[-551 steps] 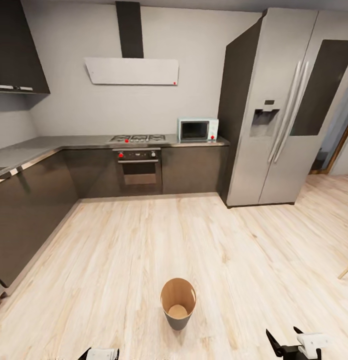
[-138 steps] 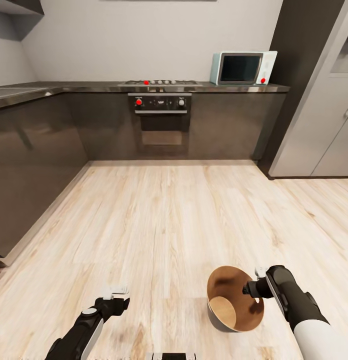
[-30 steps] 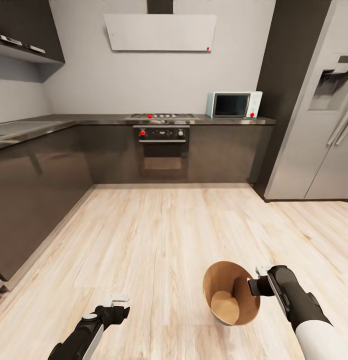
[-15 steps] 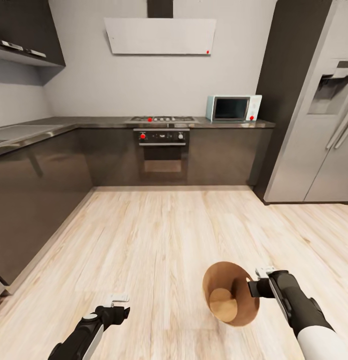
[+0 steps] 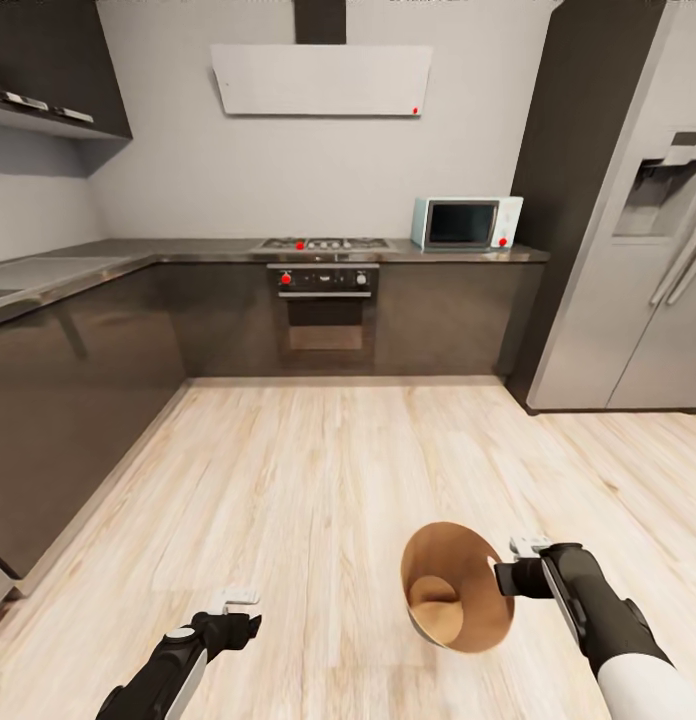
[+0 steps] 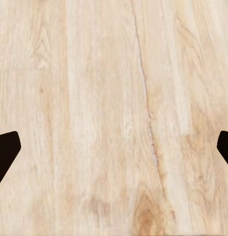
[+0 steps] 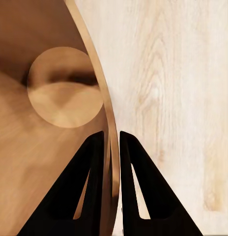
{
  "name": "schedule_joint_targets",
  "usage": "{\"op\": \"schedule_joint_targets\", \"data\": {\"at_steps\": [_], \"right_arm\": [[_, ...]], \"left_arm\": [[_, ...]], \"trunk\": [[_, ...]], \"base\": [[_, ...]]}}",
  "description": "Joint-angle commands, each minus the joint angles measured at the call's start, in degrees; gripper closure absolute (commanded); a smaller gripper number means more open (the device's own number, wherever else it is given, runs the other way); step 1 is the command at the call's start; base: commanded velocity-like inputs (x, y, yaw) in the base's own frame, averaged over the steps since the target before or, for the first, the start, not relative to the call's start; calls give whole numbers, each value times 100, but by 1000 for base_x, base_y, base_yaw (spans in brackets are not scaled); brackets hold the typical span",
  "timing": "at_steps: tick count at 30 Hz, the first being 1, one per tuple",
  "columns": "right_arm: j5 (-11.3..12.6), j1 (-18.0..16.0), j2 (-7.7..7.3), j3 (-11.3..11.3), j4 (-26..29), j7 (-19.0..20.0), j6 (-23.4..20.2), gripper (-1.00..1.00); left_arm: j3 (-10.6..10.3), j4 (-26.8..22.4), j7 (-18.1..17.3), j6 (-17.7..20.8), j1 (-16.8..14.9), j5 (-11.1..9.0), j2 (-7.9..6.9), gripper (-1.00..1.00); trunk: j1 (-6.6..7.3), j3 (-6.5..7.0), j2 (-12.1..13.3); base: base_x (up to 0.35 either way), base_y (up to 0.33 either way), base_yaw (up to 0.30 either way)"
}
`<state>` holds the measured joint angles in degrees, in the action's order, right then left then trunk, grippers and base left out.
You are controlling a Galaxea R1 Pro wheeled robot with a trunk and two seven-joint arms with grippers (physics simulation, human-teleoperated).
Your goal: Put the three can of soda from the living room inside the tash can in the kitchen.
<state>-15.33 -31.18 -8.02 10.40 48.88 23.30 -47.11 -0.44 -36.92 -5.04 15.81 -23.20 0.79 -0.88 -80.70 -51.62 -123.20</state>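
The tash can (image 5: 458, 585) is pinched at its rim by the right gripper (image 5: 502, 577), tilted above the wood floor (image 5: 318, 480). Beside it, the left gripper (image 5: 243, 612) is spread wide, holding nothing. Beyond the can, the oven (image 5: 324, 315) is seen.

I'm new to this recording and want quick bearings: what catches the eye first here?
The trash can, low in the head view, is tipped so its tan inside faces the camera, and the right gripper is pinching its rim. The left gripper hangs open over bare wood floor. Behind stand the dark cabinets, oven, microwave and steel fridge.
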Motion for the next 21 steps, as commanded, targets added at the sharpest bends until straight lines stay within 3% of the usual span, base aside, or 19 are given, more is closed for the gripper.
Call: {"op": "schedule_joint_targets", "data": {"at_steps": [1, 5, 6, 8, 11, 21], "right_arm": [[98, 0, 0, 4, 1, 34, -18, 100], [93, 8, -11, 6, -1, 41, 105, 100], [99, 203, -19, 13, -1, 43, 456, 100], [100, 227, -23, 14, 0, 43, 493, 100], [99, 371, -31, 14, -1, 38, 921, 100], [92, 526, -60, 80, 6, 211, 1151, 100]], "left_arm": [[0, 1, -15, 0, 0, 1, 0, -100], [0, 1, -70, 1, 0, 1, -5, -100], [-1, 1, -76, 1, 0, 1, -5, -100], [0, 1, -76, 1, 0, 1, -7, -100], [-7, 83, -79, 1, -2, 1, -4, -100], [9, 229, -55, 174, -3, -13, -14, -100]], "trunk": [[23, 19, 41], [111, 91, 202], [133, 109, 242], [177, 145, 322], [242, 199, 442], [462, 378, 843]], "base": [[0, 0, 0], [0, 0, 0], [0, 0, 0], [0, 0, 0], [0, 0, 0], [0, 0, 0]]}}
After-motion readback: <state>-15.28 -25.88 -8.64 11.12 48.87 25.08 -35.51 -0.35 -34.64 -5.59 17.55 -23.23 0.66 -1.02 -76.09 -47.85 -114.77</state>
